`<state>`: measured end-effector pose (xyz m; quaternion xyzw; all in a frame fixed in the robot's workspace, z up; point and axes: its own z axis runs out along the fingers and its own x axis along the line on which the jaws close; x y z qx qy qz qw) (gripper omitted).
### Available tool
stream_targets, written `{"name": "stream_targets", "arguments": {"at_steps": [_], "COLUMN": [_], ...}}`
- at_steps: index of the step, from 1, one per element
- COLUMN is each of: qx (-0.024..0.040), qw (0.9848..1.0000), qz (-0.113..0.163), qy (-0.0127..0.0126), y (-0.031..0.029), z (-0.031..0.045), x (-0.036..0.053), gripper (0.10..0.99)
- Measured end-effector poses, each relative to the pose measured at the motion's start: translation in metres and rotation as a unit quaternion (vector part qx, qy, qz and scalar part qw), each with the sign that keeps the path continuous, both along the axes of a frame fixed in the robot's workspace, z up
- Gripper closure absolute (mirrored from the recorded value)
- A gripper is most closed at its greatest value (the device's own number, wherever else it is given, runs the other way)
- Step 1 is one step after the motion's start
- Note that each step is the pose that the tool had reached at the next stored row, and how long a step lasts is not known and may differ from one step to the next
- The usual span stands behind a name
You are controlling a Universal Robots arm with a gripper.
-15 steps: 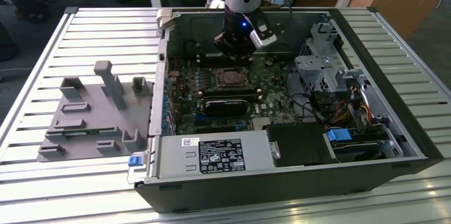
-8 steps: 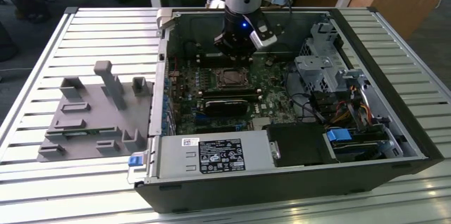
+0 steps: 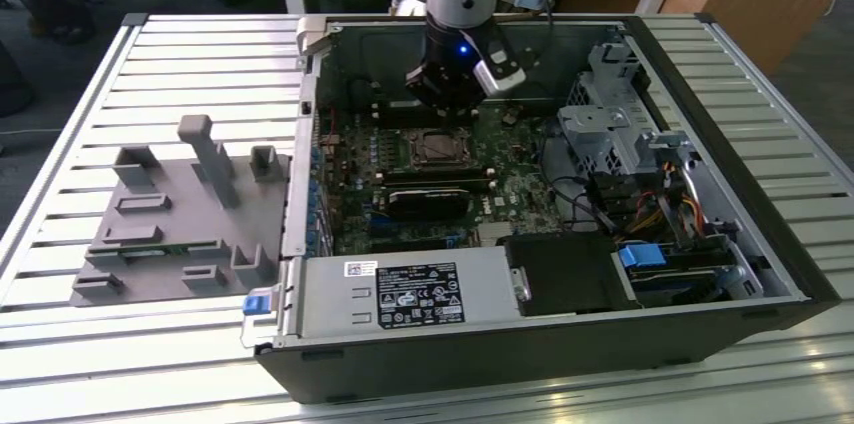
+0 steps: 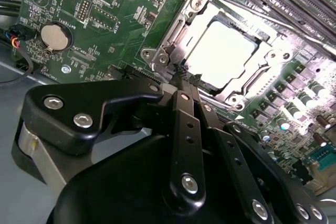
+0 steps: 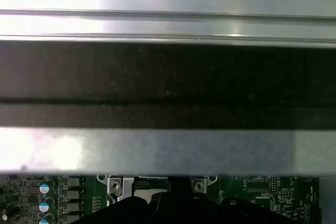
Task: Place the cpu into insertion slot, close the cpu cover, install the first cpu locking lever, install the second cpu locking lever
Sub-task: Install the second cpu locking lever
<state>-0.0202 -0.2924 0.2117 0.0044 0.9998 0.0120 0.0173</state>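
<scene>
Exterior view: one arm over an open computer case (image 3: pixel 694 244) lying on a slatted desk (image 3: pixel 80 344). The gripper (image 3: pixel 441 107) hangs just above the far edge of the cpu socket on the motherboard (image 3: pixel 354 194). One power supply box (image 3: pixel 400 296) sits at the near edge of the case, and one grey fixture tray (image 3: pixel 174 234) lies on the desk at the exterior view's left, right beside the case.

The second wrist view gives the socket detail the exterior view lacks: one cpu (image 4: pixel 223 48) sits flat in the socket, its bright metal top facing up. It is square, so it has no long axis; its edges run parallel to the socket edges. One cpu cover (image 4: pixel 178 35) lies down flat around the chip, framing it through its centre window. The gripper (image 4: pixel 182 77) has its fingertips drawn together with no gap showing between them, holding nothing, tips right at the cover's edge; contact can't be confirmed. One coin cell battery (image 4: pixel 55 36) sits on the board (image 4: pixel 121 19), well apart from the socket.

First wrist view: mostly the case wall (image 5: pixel 168 85) and desk slats (image 5: pixel 168 24), plus a thin strip of board (image 5: pixel 262 192) with part of the socket frame (image 5: pixel 118 187).

Locking levers: can't make out their position.
</scene>
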Motion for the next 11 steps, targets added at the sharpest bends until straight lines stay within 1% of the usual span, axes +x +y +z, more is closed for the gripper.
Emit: {"name": "stream_targets", "arguments": {"at_steps": [9, 11], "qx": [0.0001, 0.0001], "qw": [1.0, 1.0], "qz": [0.0, 0.0], "qy": [0.0, 0.0], "y": [-0.0055, -0.0056], "z": [0.0003, 0.0035], "x": [0.0, 0.0], "gripper": [0.98, 0.98]}}
